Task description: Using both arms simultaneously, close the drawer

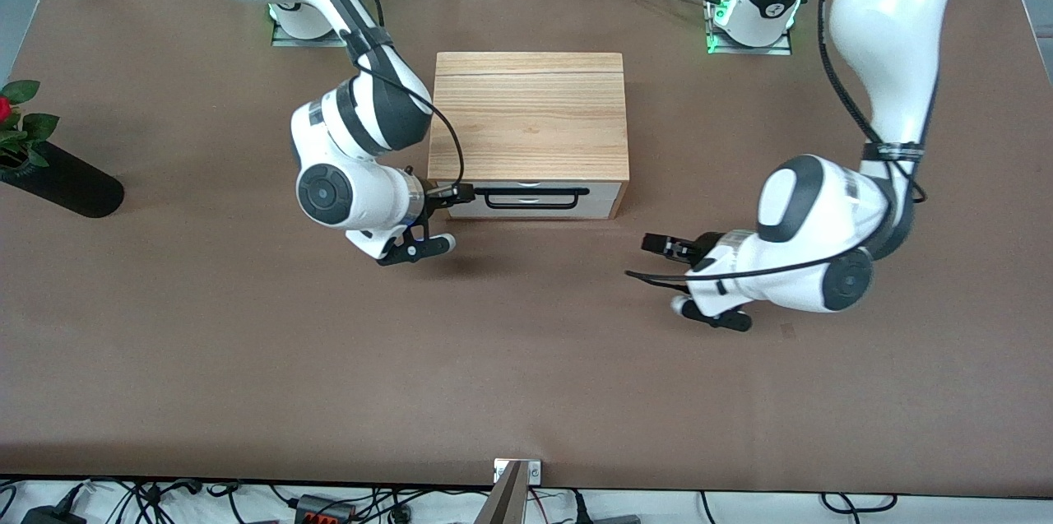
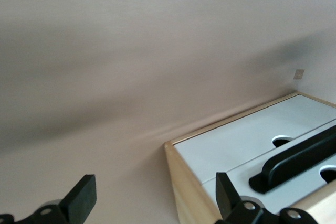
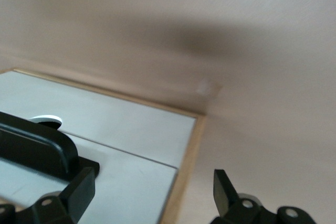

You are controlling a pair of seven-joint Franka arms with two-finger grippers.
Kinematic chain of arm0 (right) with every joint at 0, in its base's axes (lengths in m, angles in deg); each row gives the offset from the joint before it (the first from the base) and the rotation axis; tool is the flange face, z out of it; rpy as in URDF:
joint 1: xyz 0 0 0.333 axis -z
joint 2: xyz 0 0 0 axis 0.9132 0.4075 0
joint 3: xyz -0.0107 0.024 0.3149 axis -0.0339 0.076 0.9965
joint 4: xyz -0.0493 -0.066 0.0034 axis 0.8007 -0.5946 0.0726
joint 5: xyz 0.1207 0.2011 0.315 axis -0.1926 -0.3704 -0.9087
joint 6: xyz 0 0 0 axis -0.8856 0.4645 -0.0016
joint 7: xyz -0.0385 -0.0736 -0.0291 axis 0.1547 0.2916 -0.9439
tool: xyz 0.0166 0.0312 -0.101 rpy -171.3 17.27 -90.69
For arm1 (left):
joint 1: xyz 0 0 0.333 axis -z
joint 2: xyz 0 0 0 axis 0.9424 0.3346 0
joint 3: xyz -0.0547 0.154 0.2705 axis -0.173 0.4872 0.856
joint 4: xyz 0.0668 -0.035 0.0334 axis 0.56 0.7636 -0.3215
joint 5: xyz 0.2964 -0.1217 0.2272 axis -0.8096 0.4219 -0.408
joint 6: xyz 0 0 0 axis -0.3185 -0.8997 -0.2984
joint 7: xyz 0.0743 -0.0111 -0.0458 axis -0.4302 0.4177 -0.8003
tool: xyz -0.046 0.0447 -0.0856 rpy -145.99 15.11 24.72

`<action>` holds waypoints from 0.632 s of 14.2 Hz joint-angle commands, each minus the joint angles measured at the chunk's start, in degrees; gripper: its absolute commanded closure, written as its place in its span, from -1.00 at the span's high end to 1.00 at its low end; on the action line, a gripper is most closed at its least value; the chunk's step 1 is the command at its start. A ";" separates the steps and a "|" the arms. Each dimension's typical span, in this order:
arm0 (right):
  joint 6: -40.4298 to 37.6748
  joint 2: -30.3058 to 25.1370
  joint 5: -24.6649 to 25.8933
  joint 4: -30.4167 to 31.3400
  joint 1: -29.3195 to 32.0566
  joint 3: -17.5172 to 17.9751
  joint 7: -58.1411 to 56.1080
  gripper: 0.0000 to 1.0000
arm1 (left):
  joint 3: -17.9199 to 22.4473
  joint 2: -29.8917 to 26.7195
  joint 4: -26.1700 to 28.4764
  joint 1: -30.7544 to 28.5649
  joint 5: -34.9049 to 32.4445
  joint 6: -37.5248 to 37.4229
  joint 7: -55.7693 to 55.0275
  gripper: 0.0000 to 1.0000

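Observation:
The light-wood cabinet (image 1: 531, 108) stands mid-table. Its white drawer front (image 1: 535, 207) with the black bar handle (image 1: 535, 199) faces the front camera and looks flush with the frame; no wood inside shows. My right gripper (image 1: 465, 195) is open, at the drawer front's corner toward the right arm's end, close to the handle's end. In the right wrist view (image 3: 152, 187) its fingers straddle the cabinet's side edge (image 3: 184, 171). My left gripper (image 1: 654, 244) is open and empty, well above the table, clear of the cabinet's corner toward the left arm's end. The left wrist view (image 2: 155, 192) shows that corner (image 2: 184, 182) and the handle (image 2: 299, 156).
A rose in a black vase (image 1: 49, 174) lies at the right arm's end of the table. The brown table (image 1: 526, 359) runs wide between the cabinet and the front camera. A camera post (image 1: 514, 491) stands at the table's front edge.

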 commanded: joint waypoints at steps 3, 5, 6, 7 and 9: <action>-6.31 -6.71 16.71 -3.33 0.09 -1.40 -0.07 1.00 | 1.15 -6.76 -1.22 -3.02 -7.89 -8.19 -0.35 1.00; -10.08 -7.07 20.69 -8.50 1.32 -3.76 -0.77 1.00 | 1.24 -12.38 -1.22 -4.95 -10.45 -10.63 -0.09 1.00; -13.06 -7.07 20.62 -11.66 2.20 -5.60 -0.95 1.00 | 1.24 -14.76 -1.39 -5.31 -10.81 -14.92 -0.09 1.00; -14.22 -7.07 20.79 -14.48 2.64 -6.66 -0.86 1.00 | 0.89 -15.74 -1.65 -6.62 -10.81 -18.70 -0.09 1.00; -15.54 -7.07 20.79 -16.78 3.61 -11.13 -0.95 1.00 | 0.97 -18.98 -3.67 -9.78 -10.99 -23.82 0.26 1.00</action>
